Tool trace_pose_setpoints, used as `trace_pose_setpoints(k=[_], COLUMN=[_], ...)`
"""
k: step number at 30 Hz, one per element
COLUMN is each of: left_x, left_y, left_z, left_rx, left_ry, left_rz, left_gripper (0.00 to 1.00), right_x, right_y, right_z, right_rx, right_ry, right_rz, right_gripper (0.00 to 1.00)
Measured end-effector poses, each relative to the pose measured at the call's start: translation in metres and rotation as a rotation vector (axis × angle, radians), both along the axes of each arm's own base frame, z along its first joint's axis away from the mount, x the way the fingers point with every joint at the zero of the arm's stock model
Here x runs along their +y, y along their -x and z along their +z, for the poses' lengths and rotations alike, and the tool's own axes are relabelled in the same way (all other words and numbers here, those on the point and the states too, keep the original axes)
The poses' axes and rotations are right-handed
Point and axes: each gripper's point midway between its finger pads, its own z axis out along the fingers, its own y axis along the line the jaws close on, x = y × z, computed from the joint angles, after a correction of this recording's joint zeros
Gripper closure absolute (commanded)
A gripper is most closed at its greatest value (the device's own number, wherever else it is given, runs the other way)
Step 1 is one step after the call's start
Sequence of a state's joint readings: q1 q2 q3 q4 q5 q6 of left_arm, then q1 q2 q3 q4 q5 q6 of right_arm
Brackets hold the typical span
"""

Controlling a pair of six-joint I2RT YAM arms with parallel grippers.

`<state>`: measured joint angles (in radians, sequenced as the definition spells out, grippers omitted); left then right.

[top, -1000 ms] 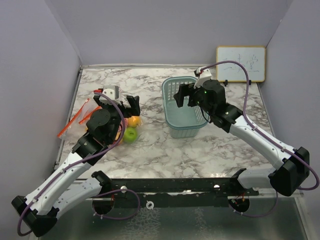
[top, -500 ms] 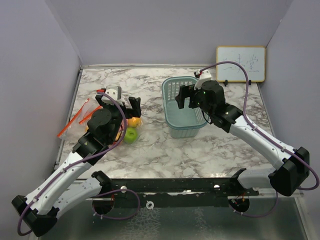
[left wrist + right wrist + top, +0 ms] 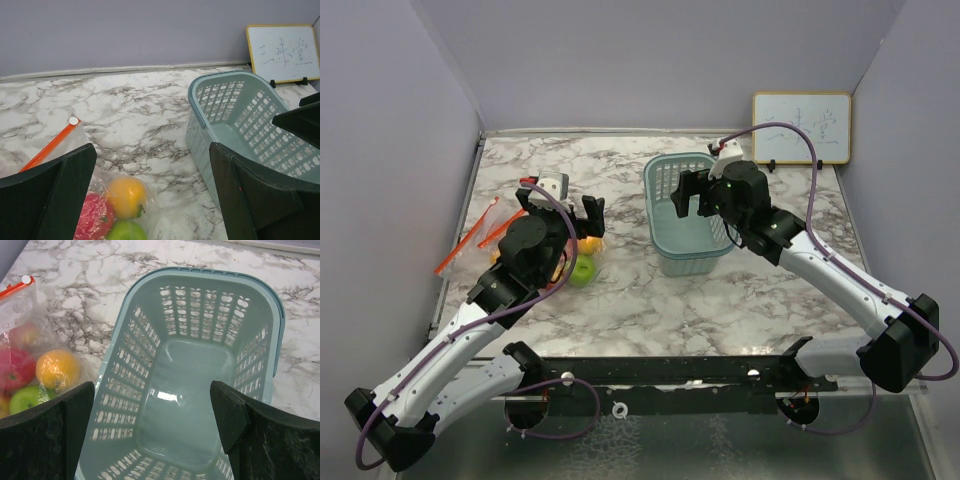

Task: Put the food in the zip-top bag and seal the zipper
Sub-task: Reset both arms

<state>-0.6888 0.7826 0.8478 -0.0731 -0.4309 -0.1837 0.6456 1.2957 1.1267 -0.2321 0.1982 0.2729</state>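
Observation:
The food, small toy fruits, lies inside the clear zip-top bag [image 3: 575, 262] on the marble table: an orange one [image 3: 126, 196], a red one [image 3: 92, 221] and a green one [image 3: 125, 232]. They also show in the right wrist view, the orange one [image 3: 57, 370] clearest. The bag's orange zipper strip [image 3: 49, 148] has a white slider [image 3: 74, 120]. My left gripper [image 3: 560, 207] is open and empty high above the fruits, as the left wrist view [image 3: 152, 150] shows. My right gripper [image 3: 692, 198] is open and empty over the basket, as the right wrist view [image 3: 151, 390] shows.
The pale teal lattice basket [image 3: 686, 250] stands right of the bag; its inside [image 3: 190, 385] holds nothing. A small whiteboard [image 3: 801, 127] leans on the back wall at the far right. Grey walls close in the left, back and right sides.
My left gripper has barely shifted, over the bag of fruit. My right gripper has barely shifted over the basket.

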Motion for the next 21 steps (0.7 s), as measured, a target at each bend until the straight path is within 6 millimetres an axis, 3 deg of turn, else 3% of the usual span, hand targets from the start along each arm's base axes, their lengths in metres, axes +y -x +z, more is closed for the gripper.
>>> trace_pose_setpoints(k=[21], left_x=[-0.0017], left_y=[0.0003], left_z=[-0.0037], left_rx=[0.011], left_ry=[-0.013], left_rz=[-0.01], left_gripper=[0.01], right_x=[-0.0008], right_y=[-0.0002], right_z=[-0.0004], right_rx=[-0.003], right_ry=[0.008], right_rz=[0.0], right_gripper=[0.01])
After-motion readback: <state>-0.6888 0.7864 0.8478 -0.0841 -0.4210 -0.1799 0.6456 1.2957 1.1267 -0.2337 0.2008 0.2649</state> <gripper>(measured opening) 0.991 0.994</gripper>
